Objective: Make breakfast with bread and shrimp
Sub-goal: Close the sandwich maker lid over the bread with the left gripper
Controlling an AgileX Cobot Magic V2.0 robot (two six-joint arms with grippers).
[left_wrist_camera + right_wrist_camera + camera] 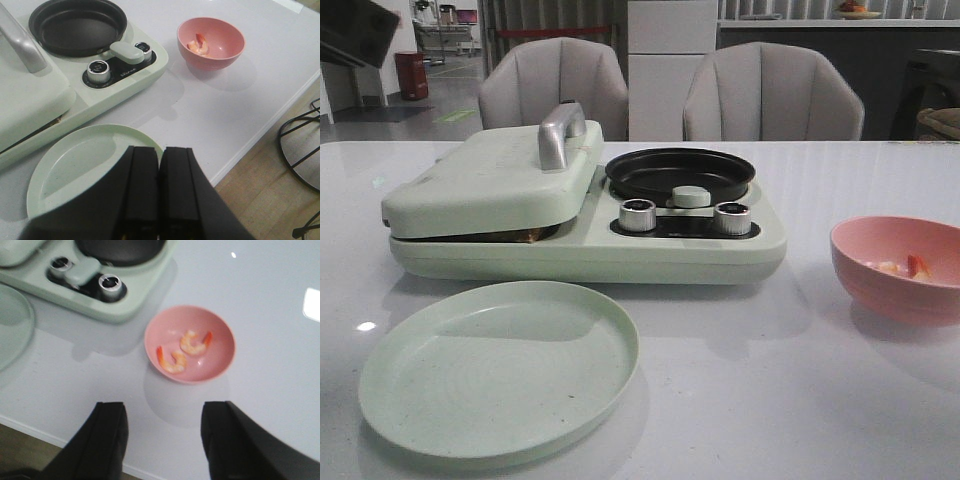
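Two shrimp (172, 360) lie in a pink bowl (226, 342) on the white table; the front view has the shrimp (910, 266) at the right. The bread is almost wholly hidden under the shut lid (490, 180) of the pale green breakfast maker; only a brown edge (530, 236) shows in the lid's gap. My left gripper (160, 149) is nearly shut, over the near rim of the empty green plate (85, 160). Near the table's front edge, short of the bowl, my right gripper (162, 407) hangs open and empty. Only the left gripper appears in the front view.
The breakfast maker has a silver lid handle (560, 132), a round black pan (680, 172) on its right half and two silver knobs (732, 217). The green plate (500, 370) lies in front of it. Two grey chairs (772, 95) stand behind the table.
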